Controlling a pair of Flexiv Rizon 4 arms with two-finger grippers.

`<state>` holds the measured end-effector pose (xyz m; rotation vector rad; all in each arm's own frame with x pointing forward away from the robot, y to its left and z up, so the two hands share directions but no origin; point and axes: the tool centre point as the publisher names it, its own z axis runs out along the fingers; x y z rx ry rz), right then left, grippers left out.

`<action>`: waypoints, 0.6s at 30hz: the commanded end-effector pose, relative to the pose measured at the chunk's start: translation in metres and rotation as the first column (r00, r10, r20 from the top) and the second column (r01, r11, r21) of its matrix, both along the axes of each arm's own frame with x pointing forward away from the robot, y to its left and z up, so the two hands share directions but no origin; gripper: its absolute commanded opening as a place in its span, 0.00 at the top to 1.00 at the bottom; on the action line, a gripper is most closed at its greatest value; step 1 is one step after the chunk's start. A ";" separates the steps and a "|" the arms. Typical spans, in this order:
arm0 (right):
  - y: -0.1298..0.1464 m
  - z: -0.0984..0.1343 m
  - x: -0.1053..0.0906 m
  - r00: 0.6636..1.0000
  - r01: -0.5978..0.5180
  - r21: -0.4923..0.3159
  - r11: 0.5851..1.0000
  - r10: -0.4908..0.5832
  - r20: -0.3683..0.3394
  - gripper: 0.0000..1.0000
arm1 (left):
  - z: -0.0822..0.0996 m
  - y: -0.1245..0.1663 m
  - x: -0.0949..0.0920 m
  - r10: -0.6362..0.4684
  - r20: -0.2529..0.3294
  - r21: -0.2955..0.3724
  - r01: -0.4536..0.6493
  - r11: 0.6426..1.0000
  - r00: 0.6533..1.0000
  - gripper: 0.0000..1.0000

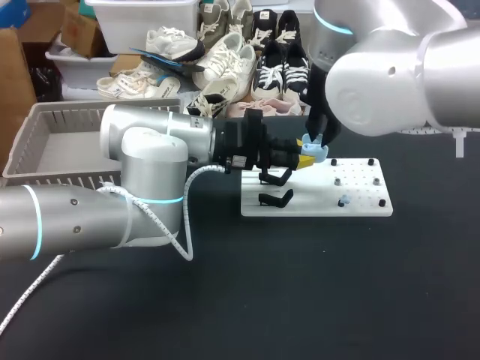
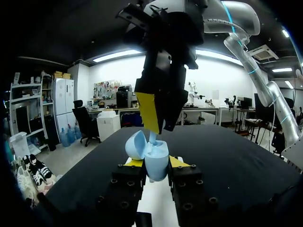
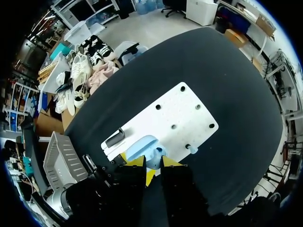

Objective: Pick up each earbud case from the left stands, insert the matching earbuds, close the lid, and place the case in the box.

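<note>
Left gripper [image 2: 156,163] clamped on open blue case [image 2: 152,153], held several cm above board [image 1: 315,208], to the right of its stands [image 1: 276,197]. Right gripper [image 2: 160,124] directly above case, fingers pinching earbud [image 2: 152,137] at case mouth. Second earbud [image 3: 191,149] on board's peg end. Basket [image 1: 45,112] well beyond board's stand end.

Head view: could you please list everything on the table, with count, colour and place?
Open plastic earbud case: one, light blue, between the left fingers.
Held earbud: one, light blue, at the case's opening.
Loose earbud: one, light blue, board's right half.
Perforated board: one, white, mid-table.
Hook-shaped stands: two, black, board's left end.
Slatted plastic basket: one, grey, far left.
Left gripper: one, shut on the case.
Right gripper: one, above the case, holding that earbud.
</note>
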<state>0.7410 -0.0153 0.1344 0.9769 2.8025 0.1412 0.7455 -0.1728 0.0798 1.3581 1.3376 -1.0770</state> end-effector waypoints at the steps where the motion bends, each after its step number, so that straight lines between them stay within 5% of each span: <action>1: 0.000 -0.001 0.001 1.000 0.005 0.001 1.000 -0.005 0.000 1.00 | 0.000 0.000 -0.001 0.003 0.001 -0.001 -0.003 1.000 1.000 1.00; 18: -0.001 -0.002 0.003 1.000 0.007 -0.005 1.000 -0.007 -0.006 1.00 | 0.000 0.000 -0.001 0.003 0.001 -0.001 -0.003 1.000 1.000 1.00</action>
